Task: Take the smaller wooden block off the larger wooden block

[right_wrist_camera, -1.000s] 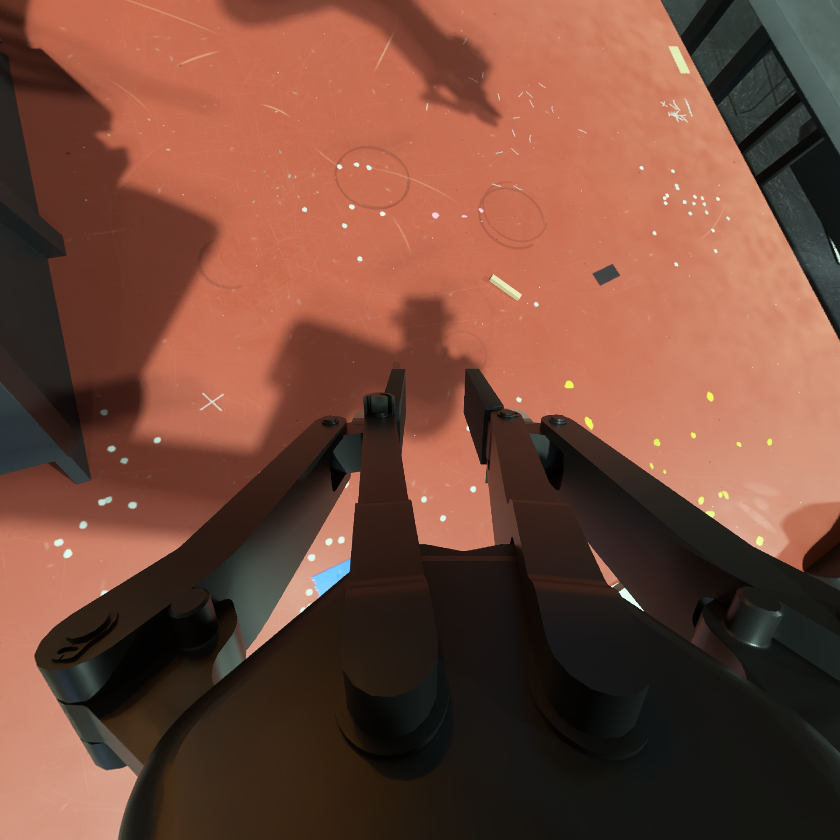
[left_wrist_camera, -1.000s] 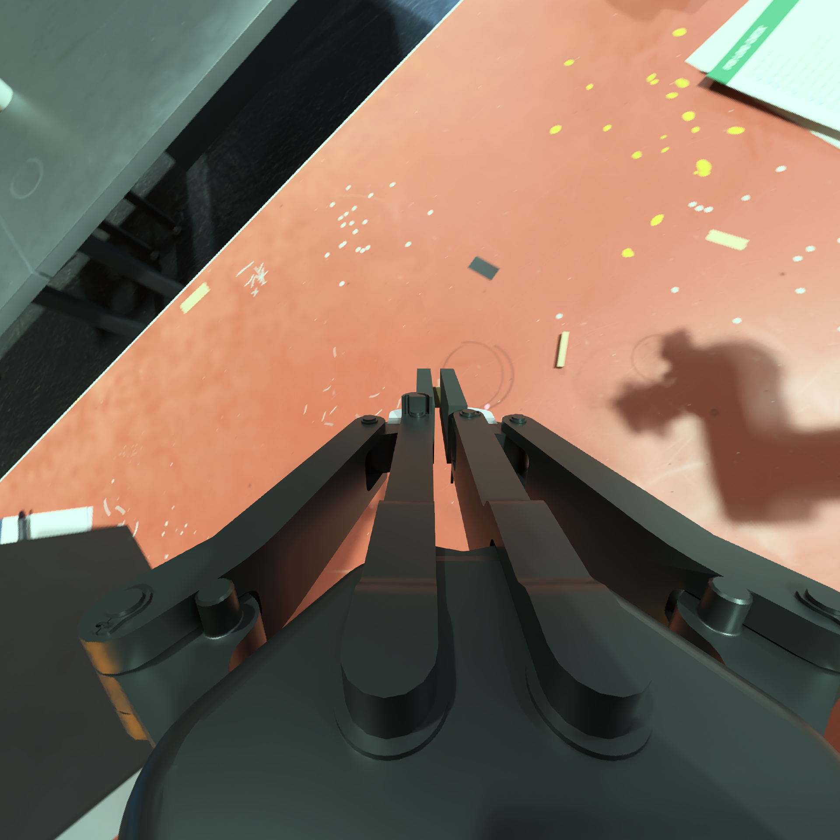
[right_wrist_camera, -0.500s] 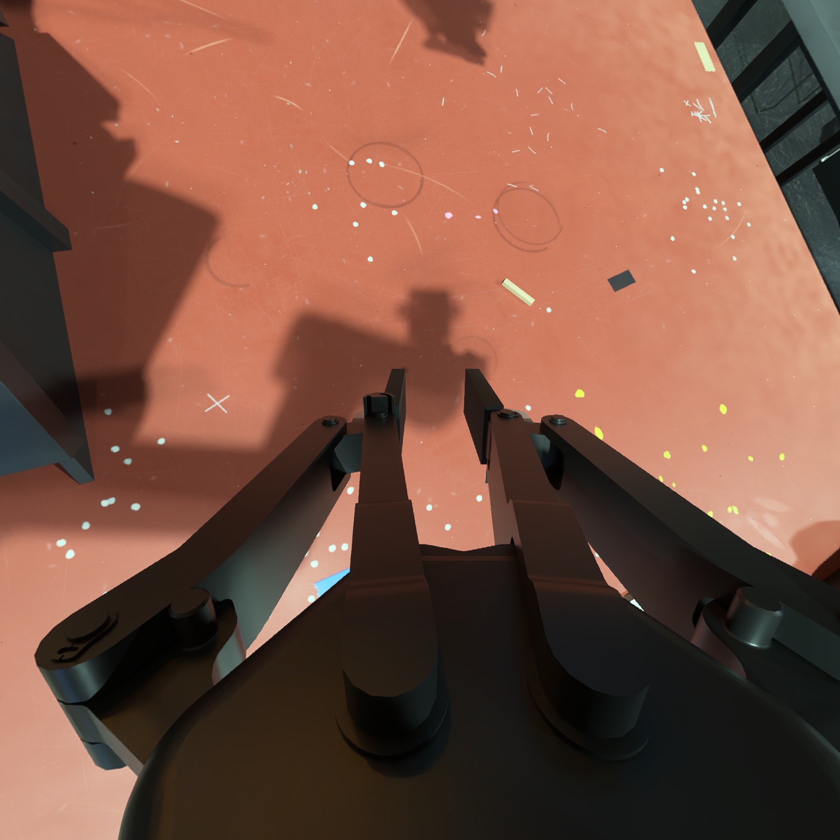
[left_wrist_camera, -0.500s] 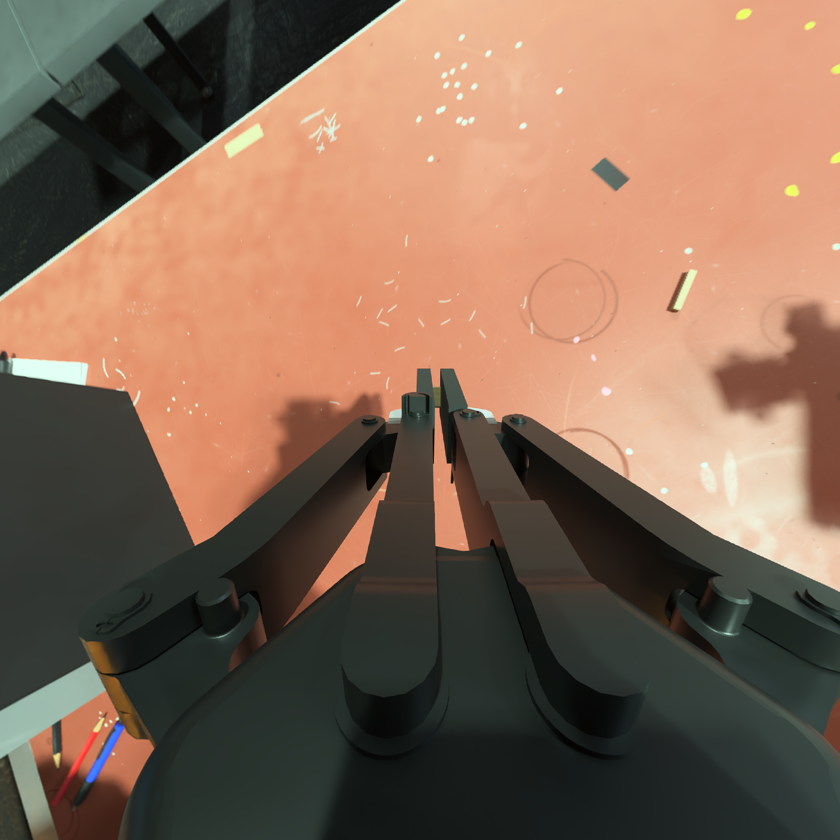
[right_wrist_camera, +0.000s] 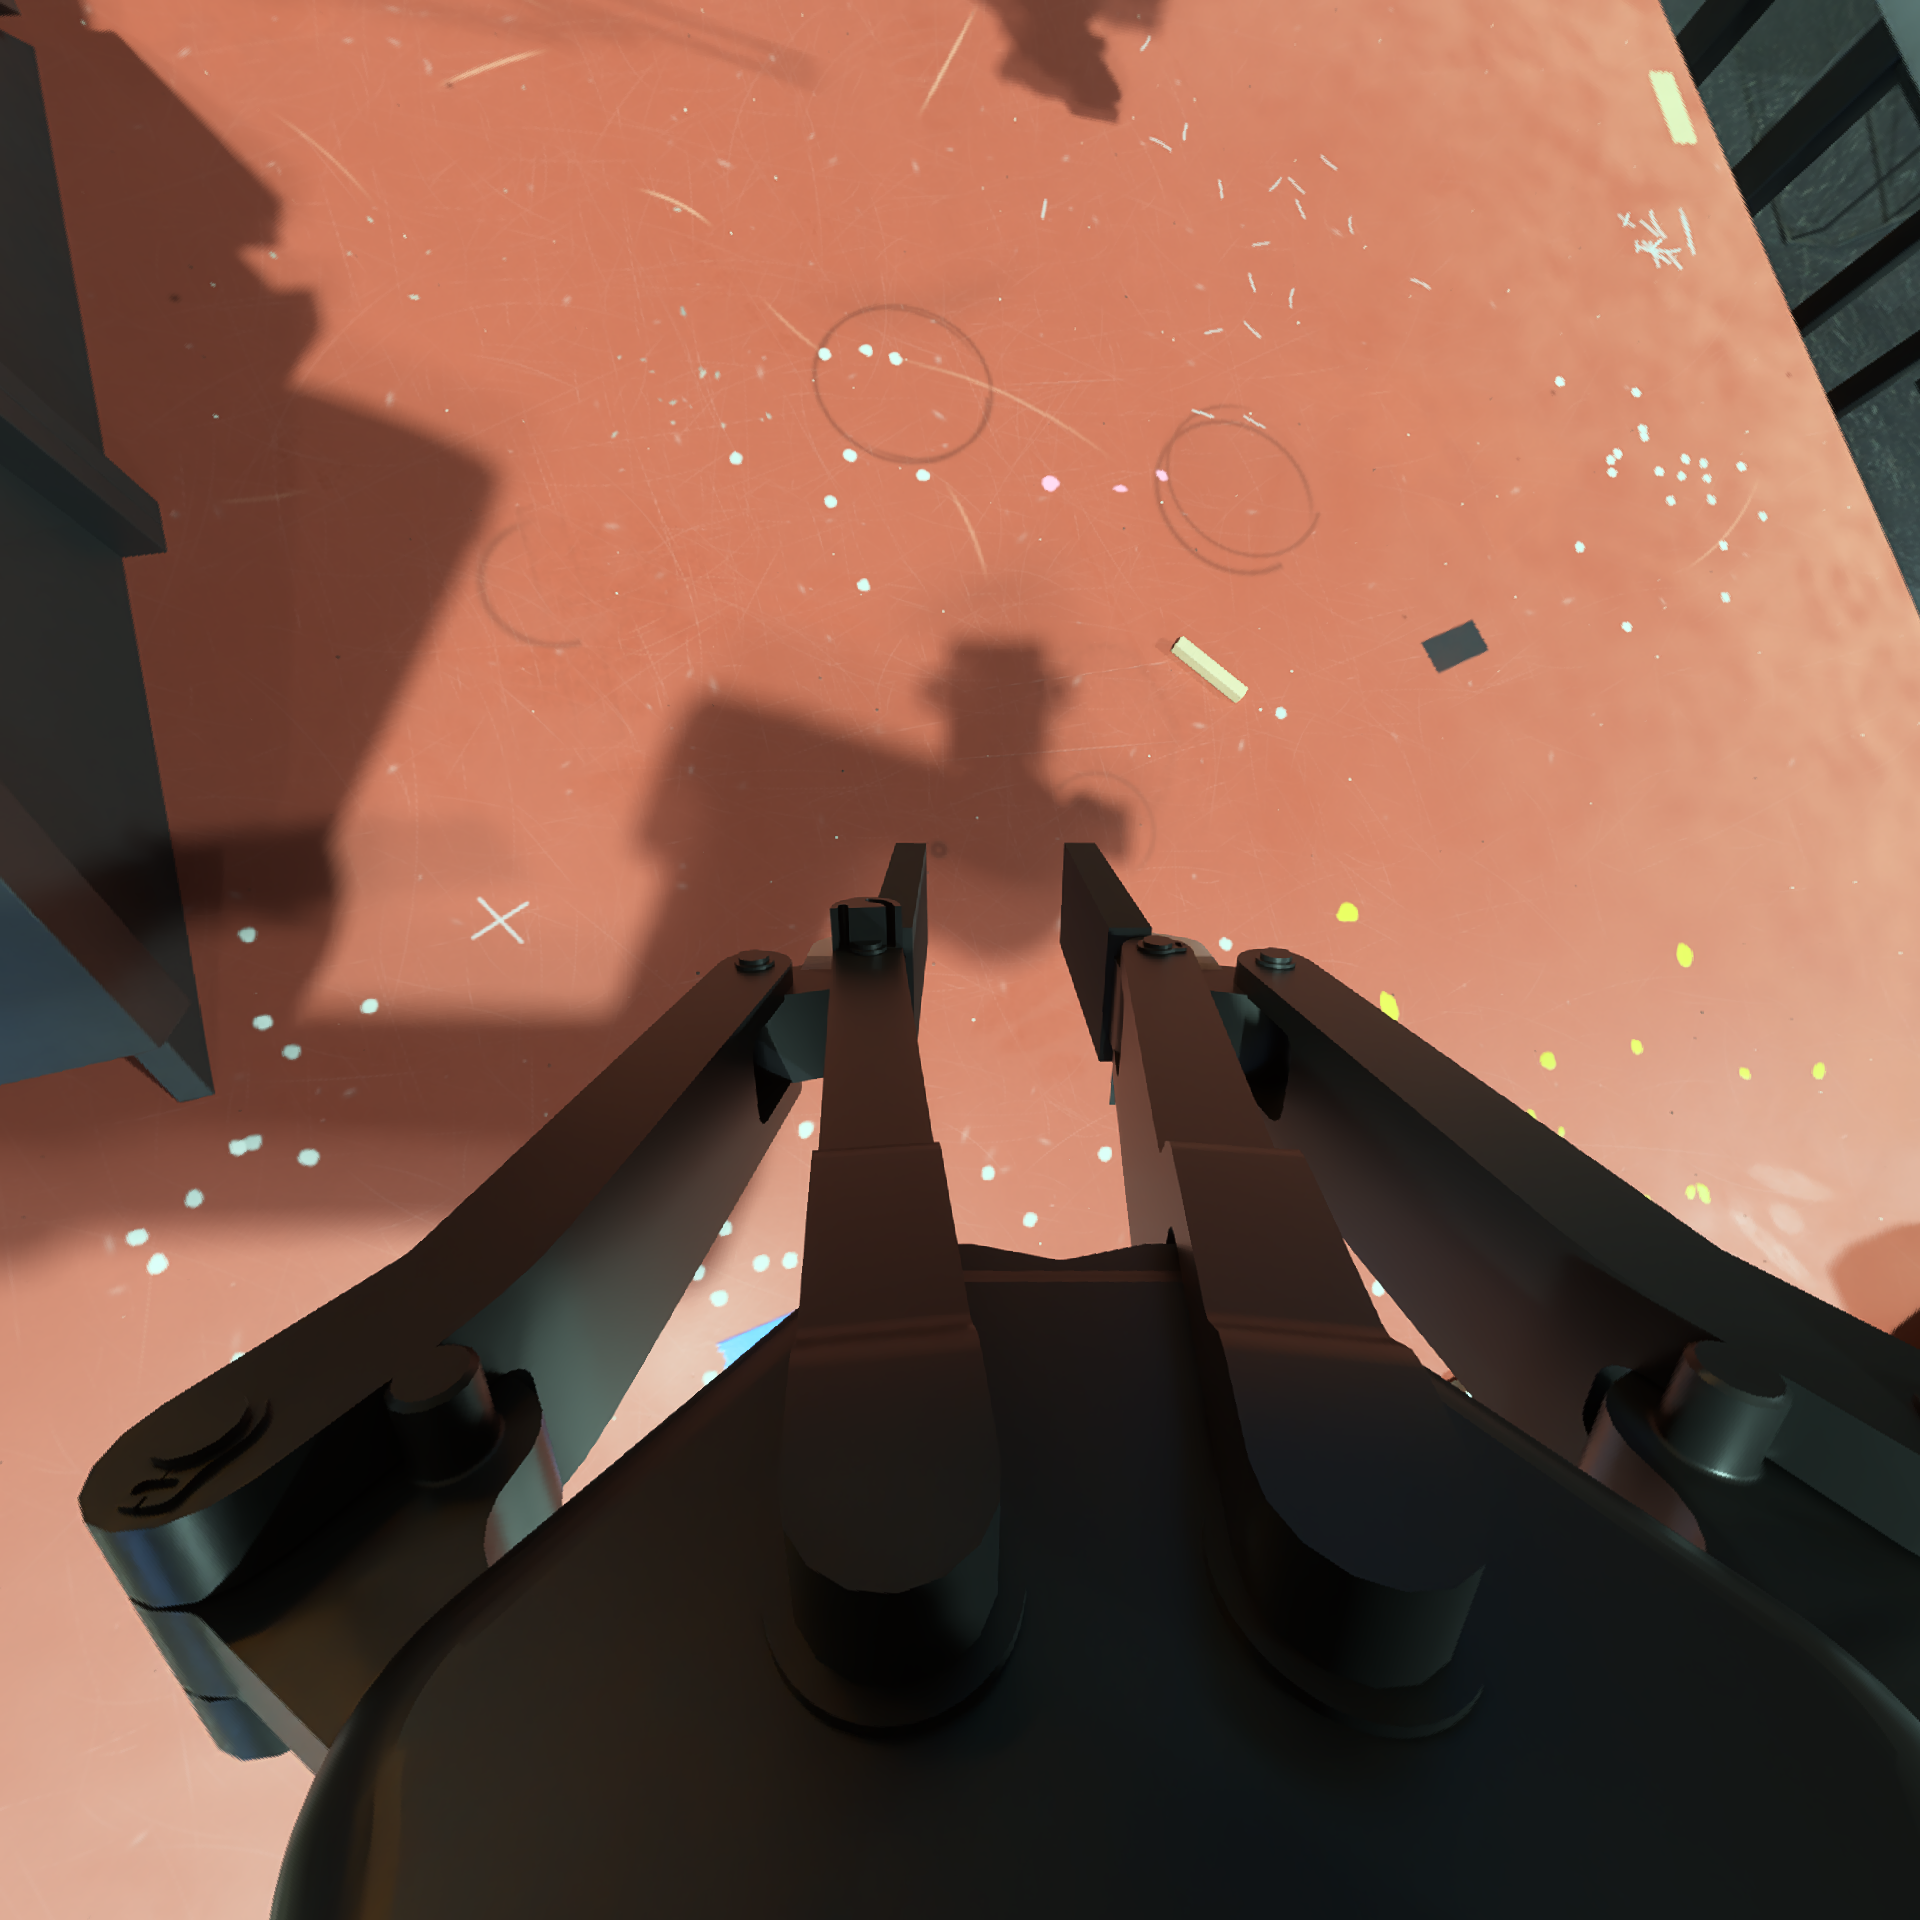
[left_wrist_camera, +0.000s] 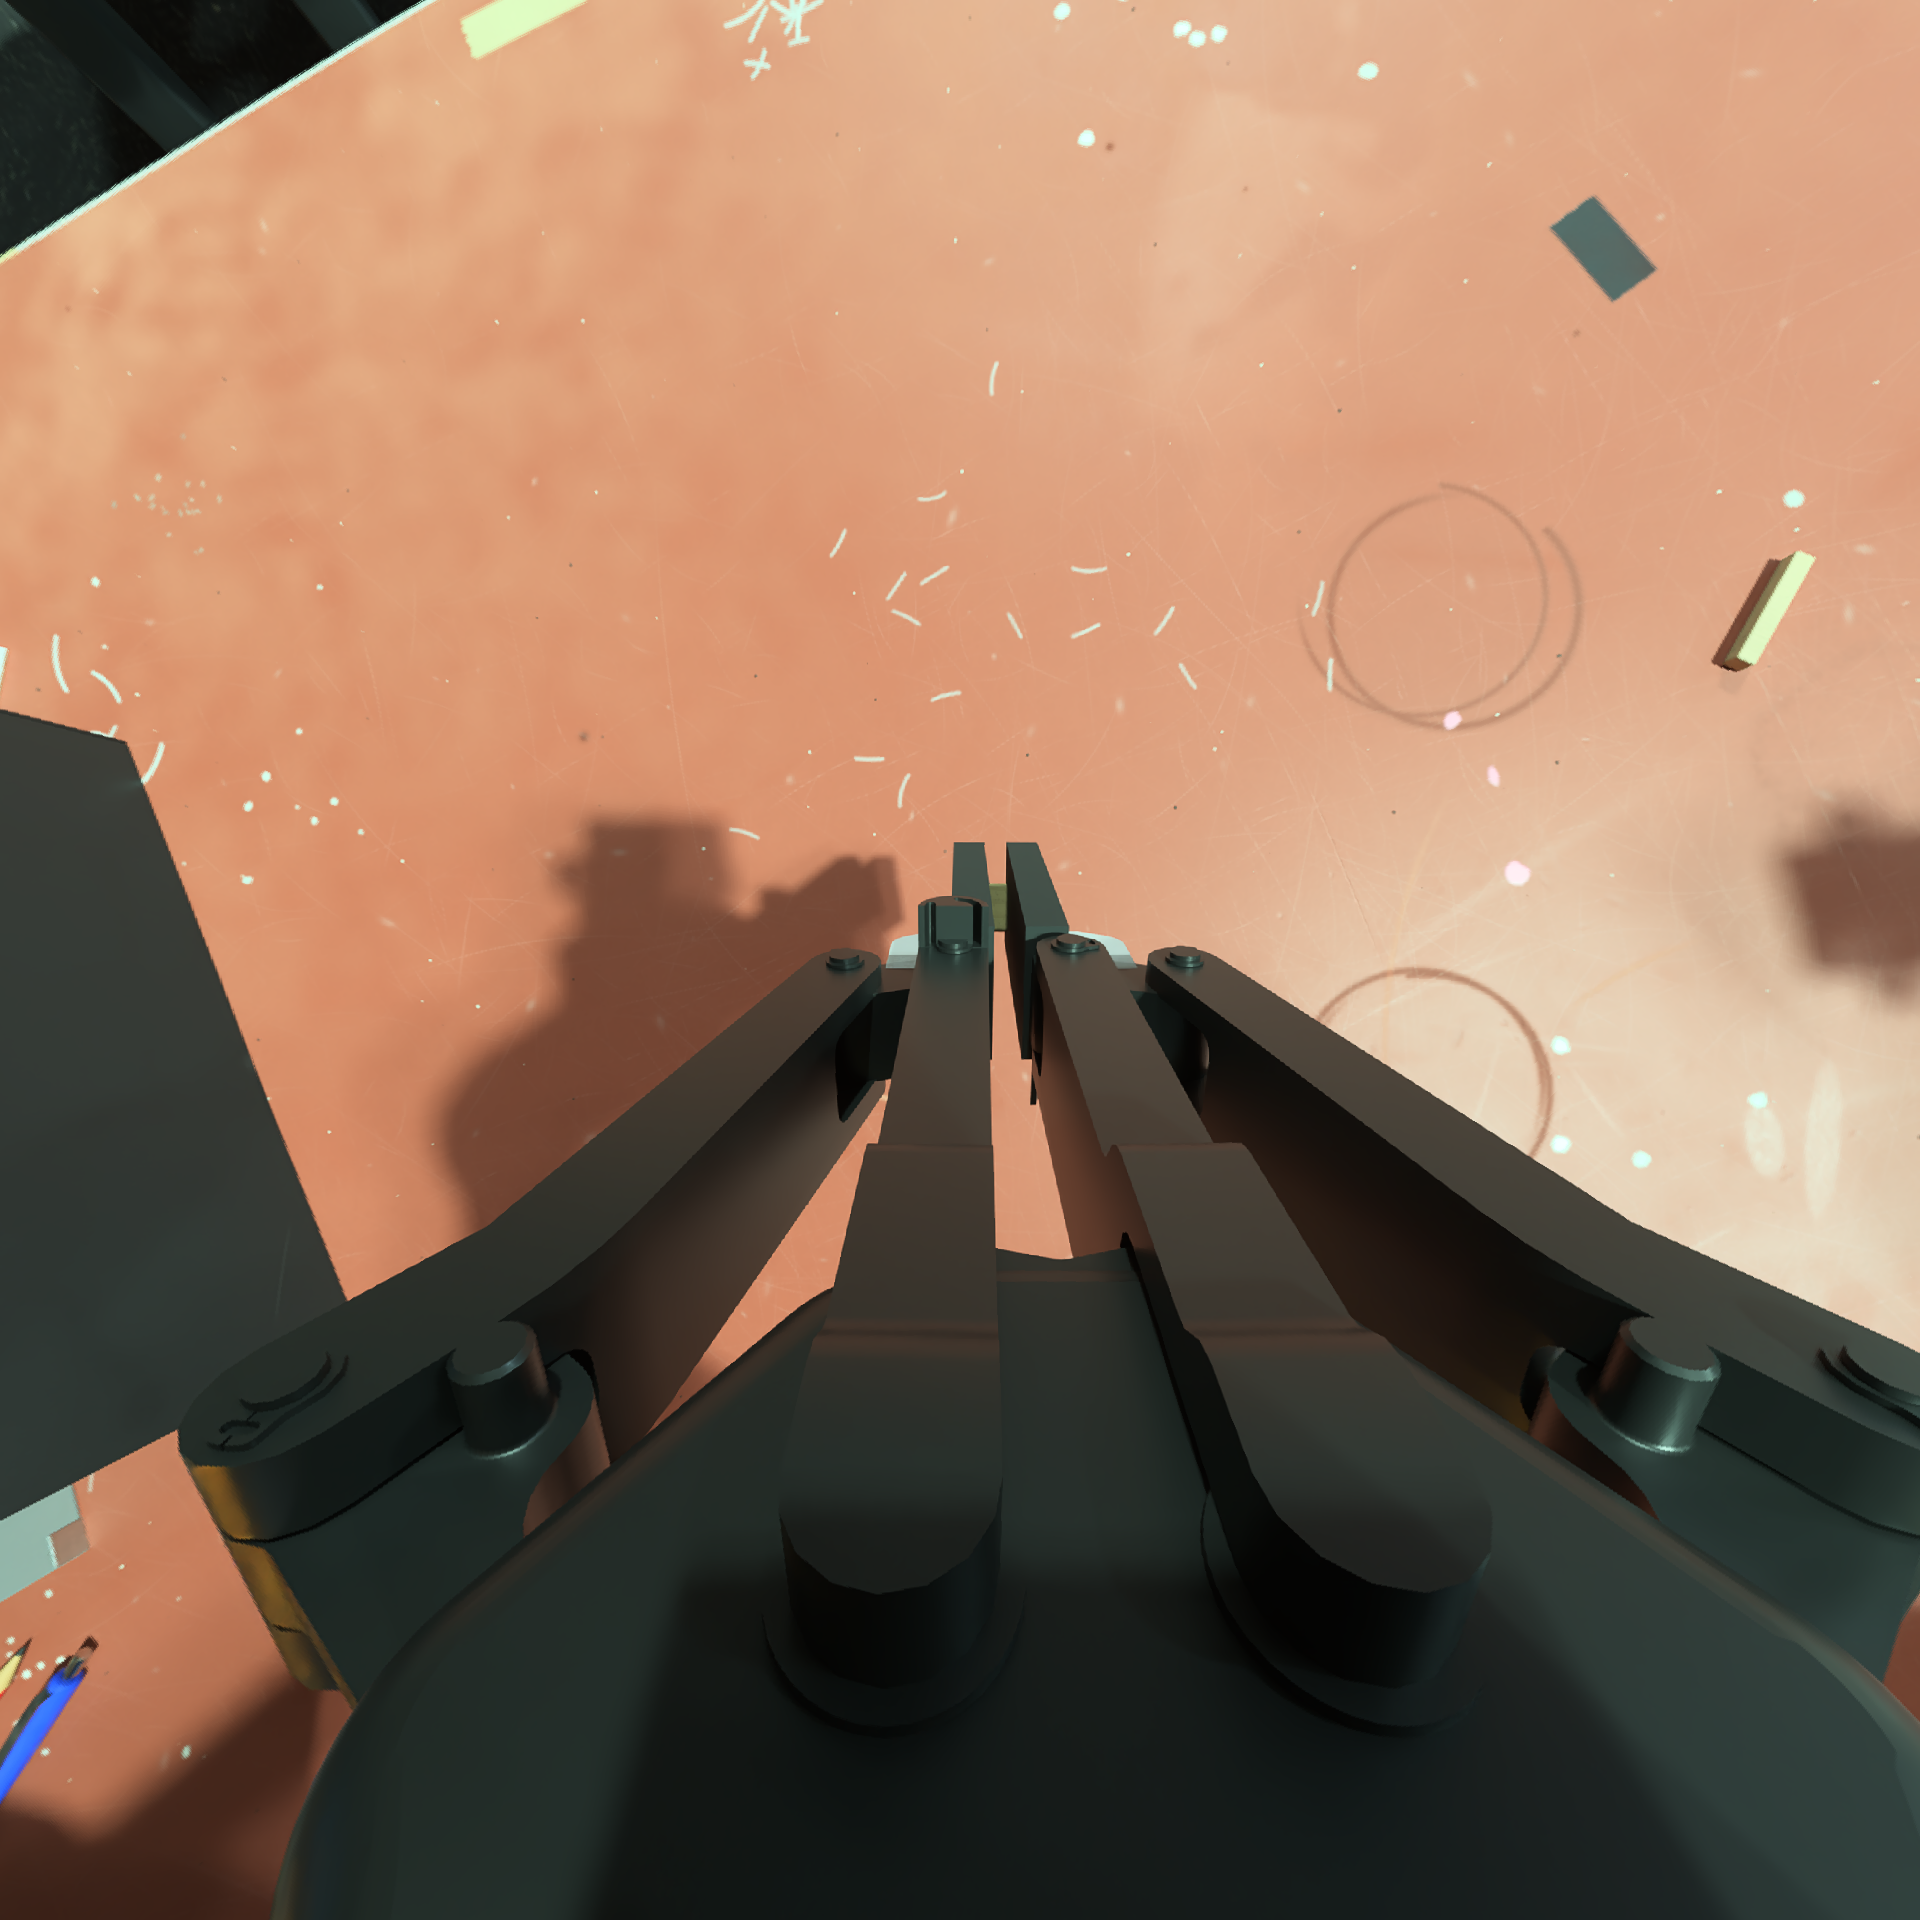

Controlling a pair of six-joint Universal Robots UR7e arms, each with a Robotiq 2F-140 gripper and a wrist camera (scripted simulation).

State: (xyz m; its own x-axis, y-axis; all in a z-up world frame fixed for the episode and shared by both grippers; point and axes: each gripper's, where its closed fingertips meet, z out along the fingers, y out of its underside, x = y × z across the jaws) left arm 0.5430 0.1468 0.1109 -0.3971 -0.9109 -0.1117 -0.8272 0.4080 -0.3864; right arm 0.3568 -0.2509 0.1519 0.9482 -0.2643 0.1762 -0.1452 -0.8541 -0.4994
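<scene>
My left gripper [left_wrist_camera: 995,868] is shut, and a thin sliver of pale wood, the smaller wooden block [left_wrist_camera: 996,904], shows between its pads, held above the red table. A pale wooden bar, the larger block [left_wrist_camera: 1766,613], lies alone on the table far to the right of that gripper. It also shows in the right wrist view [right_wrist_camera: 1208,670], ahead and right of my right gripper [right_wrist_camera: 992,883]. My right gripper is open and empty above the table.
A flat dark grey patch [left_wrist_camera: 1602,247] lies beyond the bar and shows in the right view [right_wrist_camera: 1454,646]. A dark box [left_wrist_camera: 125,1091] stands at the left, with pencils [left_wrist_camera: 42,1704] below it. The table edge [left_wrist_camera: 208,114] runs top left. A dark stand [right_wrist_camera: 73,727] rises at the left.
My left gripper has carried the sliver of wood back and left, towards the dark box; the bar and patch slid up and right in its view. My right gripper has barely moved.
</scene>
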